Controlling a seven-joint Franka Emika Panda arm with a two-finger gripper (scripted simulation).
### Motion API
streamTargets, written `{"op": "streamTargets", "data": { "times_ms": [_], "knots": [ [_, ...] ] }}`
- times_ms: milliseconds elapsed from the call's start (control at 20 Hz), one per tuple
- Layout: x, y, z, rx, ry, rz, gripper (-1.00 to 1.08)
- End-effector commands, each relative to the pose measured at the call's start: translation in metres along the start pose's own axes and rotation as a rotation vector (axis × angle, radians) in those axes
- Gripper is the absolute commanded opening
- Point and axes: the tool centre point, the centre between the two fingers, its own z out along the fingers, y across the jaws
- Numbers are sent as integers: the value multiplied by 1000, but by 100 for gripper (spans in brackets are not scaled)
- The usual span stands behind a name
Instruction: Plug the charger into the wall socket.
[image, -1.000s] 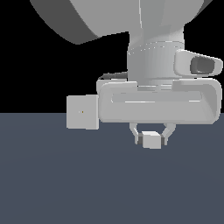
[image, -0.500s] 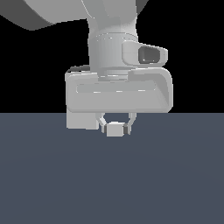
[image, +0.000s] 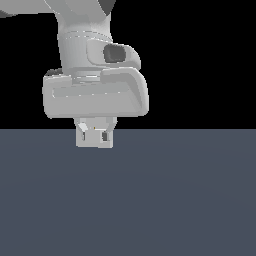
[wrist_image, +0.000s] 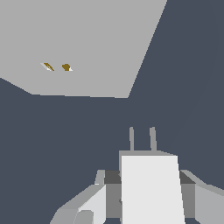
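The charger (wrist_image: 151, 183) is clamped in the gripper (wrist_image: 148, 192), a finger (wrist_image: 94, 203) pressed against each long side of the pale block. In the wrist view it fills the lower middle of the picture, and two thin grey prongs (wrist_image: 142, 139) stick out of its far end, side by side, aimed toward the socket (wrist_image: 87, 43). The prong tips stop short of the plate, with a band of dark floor (wrist_image: 65, 131) showing between them.

The socket takes up the upper left of the wrist view as a large flat grey plate, seen at a slant. Two small yellowish-brown marks (wrist_image: 57, 67) sit close together on its face, off to one side of the line the prongs point along.

In the exterior view the charger (image: 105, 138) shows as a small light block low in the upper-left quarter, right under the gripper (image: 94, 134), at the line where the black background meets the dark grey floor (image: 150, 200). Most of the socket's pale plate shows around and below the fingers, with a tiny yellowish dot; the block blends into it, so how close block and plate are cannot be told from there. The big grey hand and wrist of the arm (image: 95, 75) fill the space above.
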Motion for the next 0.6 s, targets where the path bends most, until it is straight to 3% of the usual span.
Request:
{"op": "streamTargets", "data": {
  "times_ms": [0,550],
  "knots": [
    [1,-15,-4,-3,0,11,-100],
    [5,-55,-14,-9,-2,35,-100]
  ]
}}
